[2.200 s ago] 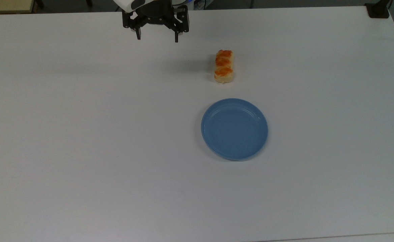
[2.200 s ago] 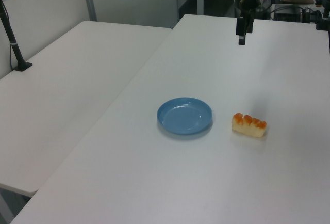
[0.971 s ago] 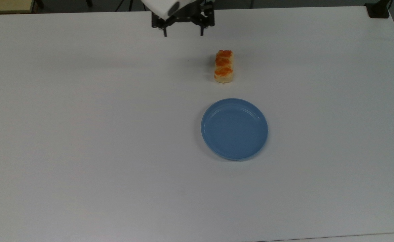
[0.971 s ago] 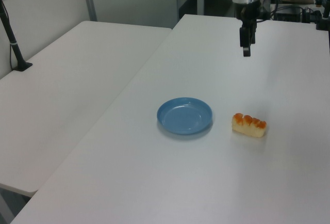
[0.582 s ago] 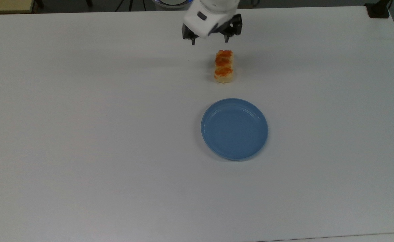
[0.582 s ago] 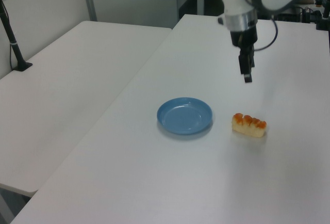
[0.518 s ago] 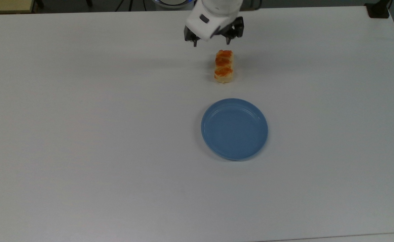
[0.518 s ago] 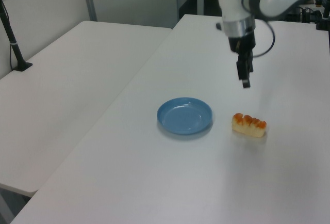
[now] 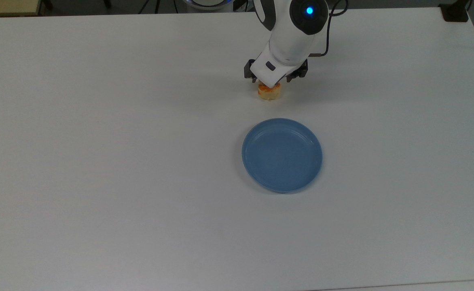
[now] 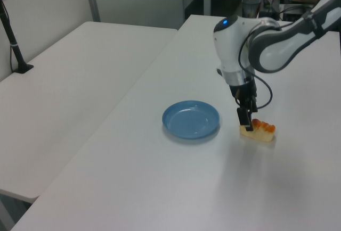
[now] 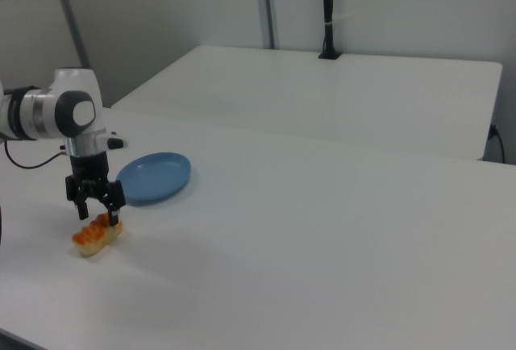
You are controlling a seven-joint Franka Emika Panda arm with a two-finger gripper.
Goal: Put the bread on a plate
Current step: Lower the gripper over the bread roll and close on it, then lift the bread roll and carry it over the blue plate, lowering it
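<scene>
While the bread (image 11: 95,236) lies on the white table (image 9: 99,161) near the plate (image 9: 282,154), apart from its rim, the gripper (image 11: 98,213) stands low over the bread with its 2 jaws spread to either side of it, not clenched. The plate holds nothing.

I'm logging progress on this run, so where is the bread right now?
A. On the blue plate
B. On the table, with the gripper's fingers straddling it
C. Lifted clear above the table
B: the bread lies on the table with the gripper down around it, and the plate is bare.
</scene>
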